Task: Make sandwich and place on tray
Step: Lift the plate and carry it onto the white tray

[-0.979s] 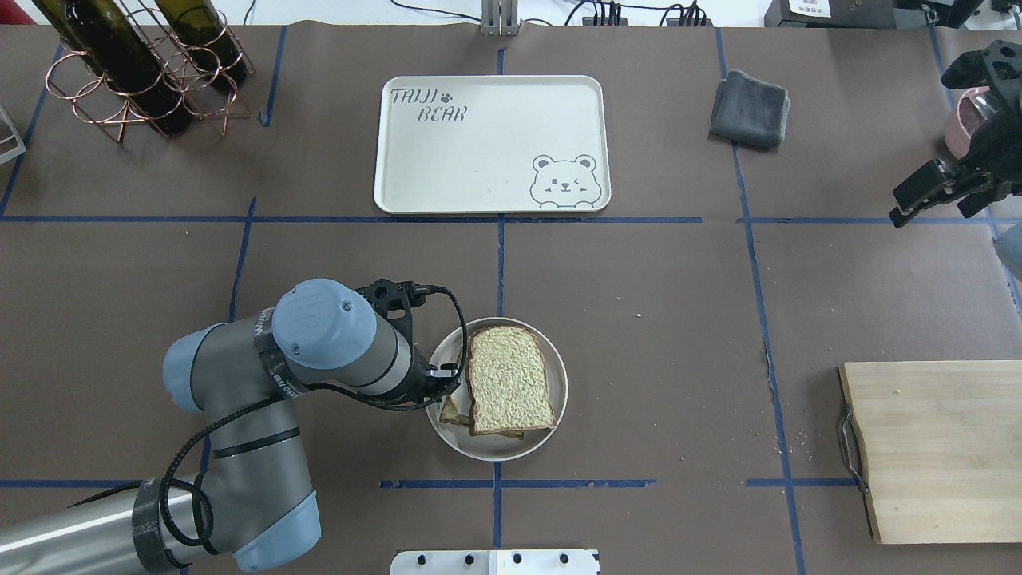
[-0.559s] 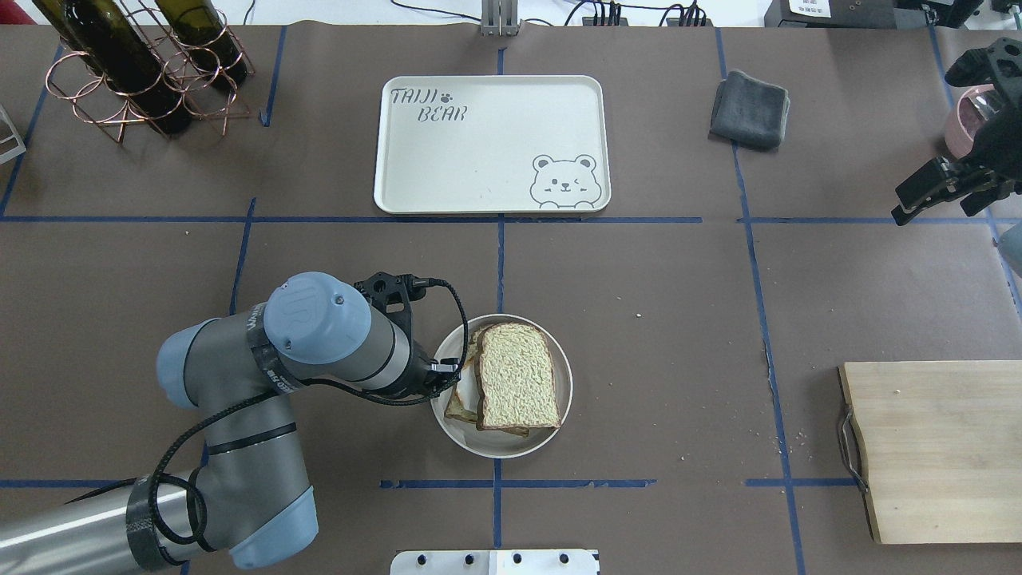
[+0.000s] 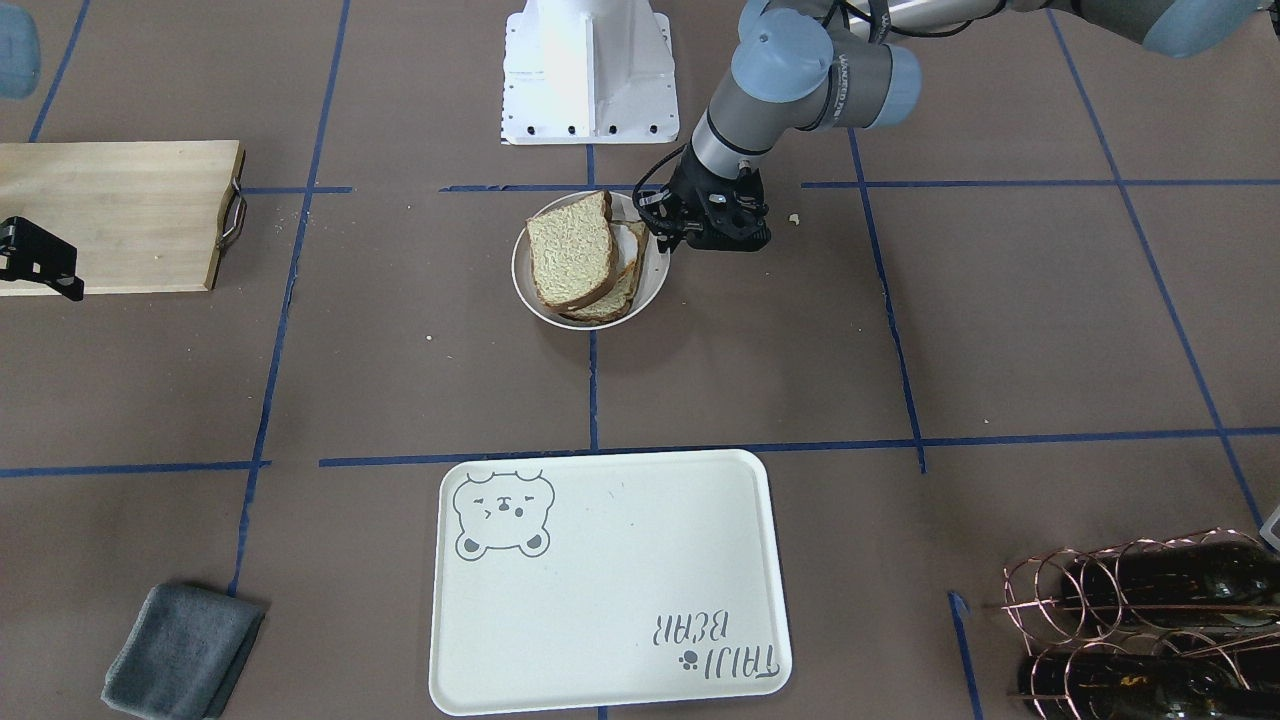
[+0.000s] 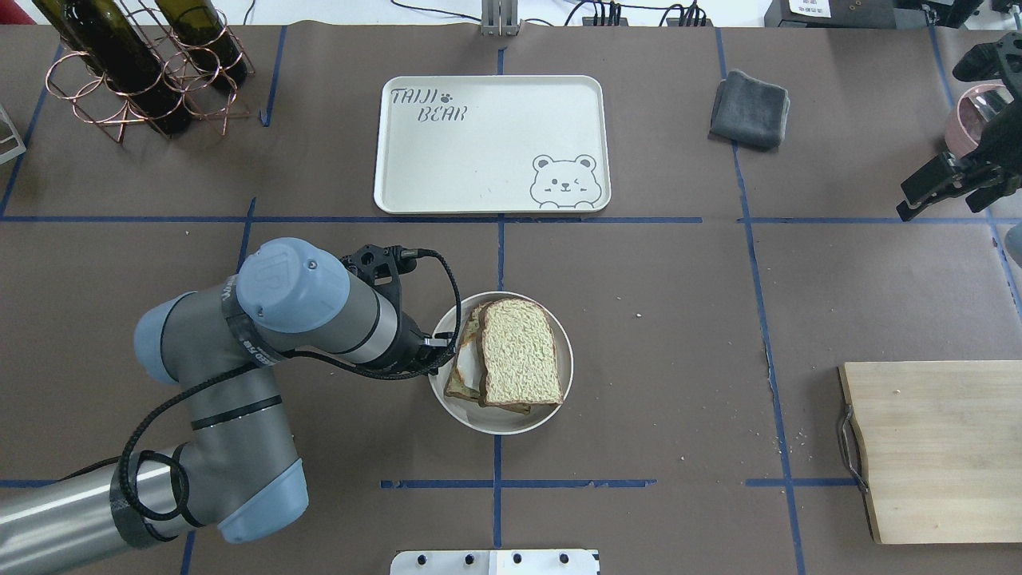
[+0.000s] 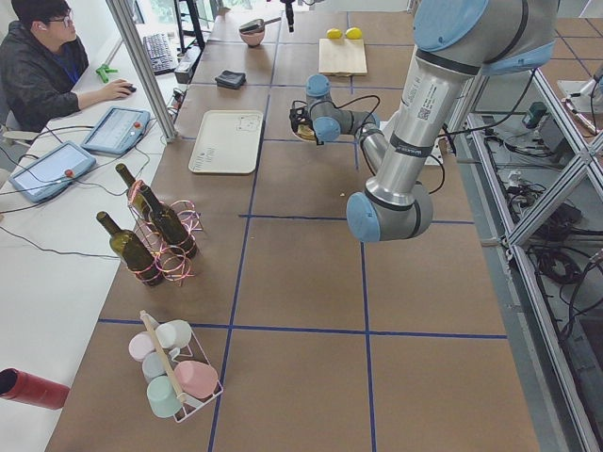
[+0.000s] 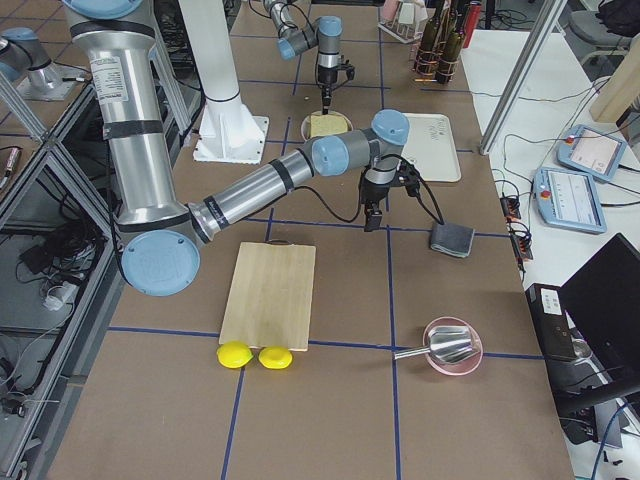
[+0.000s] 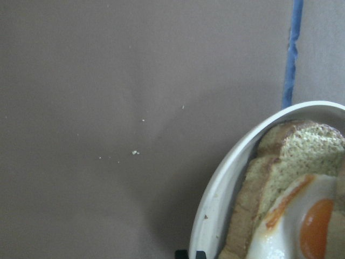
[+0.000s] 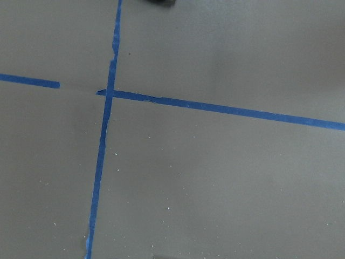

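Note:
The sandwich [image 4: 519,363] lies on a small round white plate [image 4: 501,421]: a tan bread slice on top, shifted right, over the fried egg [image 7: 302,226] and a lower slice. My left gripper [image 4: 437,351] is shut on the plate's left rim, which also shows in the left wrist view [image 7: 215,199]. In the front view the left gripper [image 3: 668,235] sits at the plate's [image 3: 650,285] right side. The cream tray [image 4: 479,160] with the bear drawing lies beyond the plate, with nothing on it. My right gripper [image 4: 904,212] hovers far right, open and empty.
A wooden board [image 4: 942,447] with a metal handle lies at the right front. A folded grey cloth [image 4: 749,109] lies right of the tray. A copper rack with wine bottles [image 4: 144,72] stands at the far left. A pink bowl [image 4: 962,120] sits at the far right edge.
My left arm has moved away from the robot toward the tray, and the plate with the sandwich has been lifted and carried with it. The top slice shifted right. The right gripper drifted slightly right.

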Robot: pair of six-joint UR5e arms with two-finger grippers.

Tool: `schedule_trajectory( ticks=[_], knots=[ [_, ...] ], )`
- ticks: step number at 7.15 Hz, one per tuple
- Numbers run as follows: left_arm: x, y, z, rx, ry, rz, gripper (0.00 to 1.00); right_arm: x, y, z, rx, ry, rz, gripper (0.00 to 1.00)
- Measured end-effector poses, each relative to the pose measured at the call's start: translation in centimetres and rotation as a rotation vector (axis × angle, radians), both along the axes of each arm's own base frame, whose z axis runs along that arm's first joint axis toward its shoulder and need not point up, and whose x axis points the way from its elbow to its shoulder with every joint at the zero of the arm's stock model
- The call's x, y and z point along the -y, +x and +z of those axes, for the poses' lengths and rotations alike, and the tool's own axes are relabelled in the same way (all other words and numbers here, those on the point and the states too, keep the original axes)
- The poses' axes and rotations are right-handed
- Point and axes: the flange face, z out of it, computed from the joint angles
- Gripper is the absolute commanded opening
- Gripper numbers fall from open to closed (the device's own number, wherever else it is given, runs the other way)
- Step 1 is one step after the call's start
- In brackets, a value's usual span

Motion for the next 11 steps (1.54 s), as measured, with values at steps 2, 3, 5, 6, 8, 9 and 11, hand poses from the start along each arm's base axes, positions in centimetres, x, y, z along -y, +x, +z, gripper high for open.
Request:
schedule_trajectory(
  ticks=[2, 3, 5, 6, 8, 9, 11],
  knots=[
    [2.7, -2.5, -0.6, -0.086, -0.109, -0.074, 0.0, 0.0, 0.2, -0.1, 0.001, 0.002, 0.003, 1.0],
    [4.1, -3.2, -0.4, -0.125, -0.189, -0.128, 0.0, 0.0, 0.3, -0.1, 0.001, 0.003, 0.004, 1.0],
    [7.1, -3.0, 1.2, -0.179, -0.376, -0.249, 0.0, 0.1, 0.5, 0.0, 0.0, 0.002, 0.008, 1.0],
    [9.4, -2.5, 1.6, -0.187, -0.439, -0.317, 0.0, 0.1, 0.7, 0.1, -0.001, 0.002, 0.011, 1.0],
    [15.0, -1.2, 1.3, -0.183, -0.504, -0.469, 0.0, 0.1, 0.9, 0.2, -0.003, 0.001, 0.015, 1.0],
    [17.5, -0.3, 0.8, -0.172, -0.518, -0.516, 0.0, 0.2, 1.0, 0.3, -0.006, -0.001, 0.017, 1.0],
    [21.4, 2.0, -0.2, -0.152, -0.522, -0.578, 0.0, 0.2, 1.0, 0.5, -0.011, -0.004, 0.019, 1.0]
  ],
)
